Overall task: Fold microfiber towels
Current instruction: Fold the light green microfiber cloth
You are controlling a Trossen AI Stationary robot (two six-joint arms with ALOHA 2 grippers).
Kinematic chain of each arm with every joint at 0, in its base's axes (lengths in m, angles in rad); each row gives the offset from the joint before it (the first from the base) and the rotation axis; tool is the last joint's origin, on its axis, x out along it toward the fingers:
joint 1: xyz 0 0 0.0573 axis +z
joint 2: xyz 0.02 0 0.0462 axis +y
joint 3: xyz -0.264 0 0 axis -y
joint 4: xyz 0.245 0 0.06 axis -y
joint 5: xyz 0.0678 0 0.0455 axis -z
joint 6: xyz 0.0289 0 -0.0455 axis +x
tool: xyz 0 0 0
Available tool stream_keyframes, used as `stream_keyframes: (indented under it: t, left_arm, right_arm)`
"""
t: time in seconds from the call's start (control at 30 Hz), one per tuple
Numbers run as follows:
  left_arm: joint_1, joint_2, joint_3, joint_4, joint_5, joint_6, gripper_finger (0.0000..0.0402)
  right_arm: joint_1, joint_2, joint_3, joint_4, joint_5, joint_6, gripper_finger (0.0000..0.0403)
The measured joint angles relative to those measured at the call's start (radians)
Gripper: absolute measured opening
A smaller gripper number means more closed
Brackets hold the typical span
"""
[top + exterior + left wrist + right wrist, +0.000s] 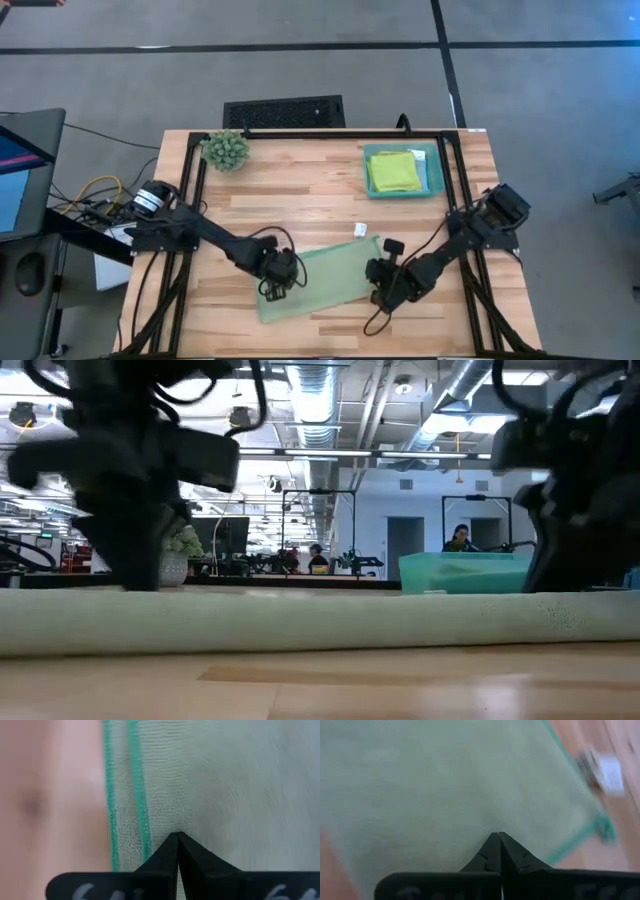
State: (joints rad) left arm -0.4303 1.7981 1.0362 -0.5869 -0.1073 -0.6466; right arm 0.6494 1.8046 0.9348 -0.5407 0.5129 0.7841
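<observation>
Sage towel (pixel 300 622), far edge mostly visible

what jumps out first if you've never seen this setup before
Two dark arms meet over a pale green towel spread at the near edge of the wooden table. The left gripper is shut at its left end and the right gripper at its right end. At the far right corner, a teal tray holds a folded lime green towel.
</observation>
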Motion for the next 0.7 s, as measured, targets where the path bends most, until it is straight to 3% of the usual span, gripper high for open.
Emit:
stream_keyframes:
  t: [0.13, 0.23, 0.33, 0.43, 0.57, 0.7]
  left_arm:
    - [-0.069, 0.002, 0.025, 0.03, 0.079, -0.091, 0.0]
    - [-0.13, 0.004, 0.066, 0.086, 0.073, -0.079, 0.0]
    - [-0.179, 0.004, 0.124, 0.093, -0.033, -0.005, 0.0]
    - [-0.194, 0.003, 0.184, -0.015, -0.168, 0.012, 0.0]
    - [-0.17, 0.002, 0.179, -0.142, -0.204, 0.006, 0.0]
    - [-0.123, 0.002, 0.091, -0.152, -0.171, 0.008, 0.0]
  right_arm:
    - [-0.057, -0.004, -0.035, -0.001, 0.016, -0.075, 0.0005]
    - [-0.131, -0.002, -0.039, -0.025, 0.054, -0.183, 0.0005]
    - [-0.21, -0.023, -0.043, -0.029, 0.106, -0.285, 0.001]
    - [-0.262, -0.094, -0.033, -0.029, 0.114, -0.343, 0.001]
    - [-0.242, -0.221, -0.026, -0.023, 0.121, -0.341, 0.0003]
    - [-0.137, -0.288, -0.025, 0.058, 0.132, -0.215, 0.0003]
